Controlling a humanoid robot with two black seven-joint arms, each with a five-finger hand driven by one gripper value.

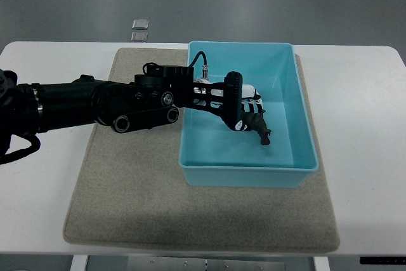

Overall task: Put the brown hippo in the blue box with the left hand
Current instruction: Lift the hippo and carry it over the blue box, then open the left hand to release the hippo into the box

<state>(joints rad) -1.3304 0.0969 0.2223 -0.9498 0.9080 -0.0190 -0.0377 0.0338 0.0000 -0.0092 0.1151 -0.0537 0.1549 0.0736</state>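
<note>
hand: left hand (244,106), arm reaching in from 9 o'clock over the box wall; fingers curled around the hippo.
hippo: dark brown hippo (260,126), inside the box near its middle, in the hand's grip; its 5 o'clock end pokes out beyond the fingers. whether it touches the box floor cannot be told.
box: blue box (298,150), open top, sitting on the mat's 3 o'clock half.
mat: beige mat (127,188), flat on the bench.
bench: white bench (361,157).

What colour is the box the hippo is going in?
Light blue box, clearest in the top view.
</note>
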